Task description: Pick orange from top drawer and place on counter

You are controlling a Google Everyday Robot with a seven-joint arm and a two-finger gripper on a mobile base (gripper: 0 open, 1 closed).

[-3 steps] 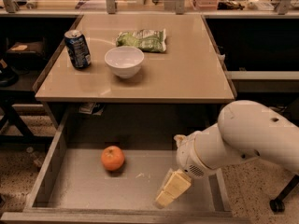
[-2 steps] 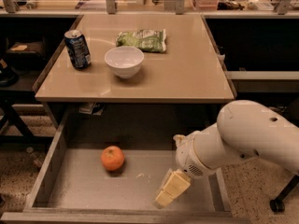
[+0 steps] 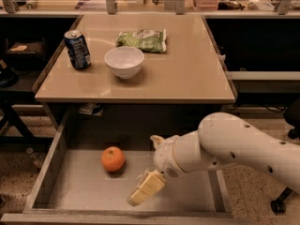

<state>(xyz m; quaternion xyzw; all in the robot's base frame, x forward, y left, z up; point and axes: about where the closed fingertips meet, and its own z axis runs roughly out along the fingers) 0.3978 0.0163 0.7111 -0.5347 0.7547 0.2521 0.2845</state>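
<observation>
"Up on the beige counter [image 3: 187, 74], what stands there?"

"A blue can [image 3: 77, 49], a white bowl [image 3: 124, 62] just beside it, and a green bag [image 3: 142, 40] behind the bowl."

"And the orange [image 3: 113, 159]?"

"It lies on the grey bottom of the open top drawer [image 3: 84, 191], left of middle."

"Where is the gripper [image 3: 136, 199]?"

"Low in the drawer, right of the orange and apart from it, on the white arm [image 3: 234, 149] reaching in from the right. It is spread wide."

Single high view, angled down, counter [image 3: 187, 74] ahead, hand [image 3: 136, 199] low over drawer [image 3: 84, 186]
</observation>
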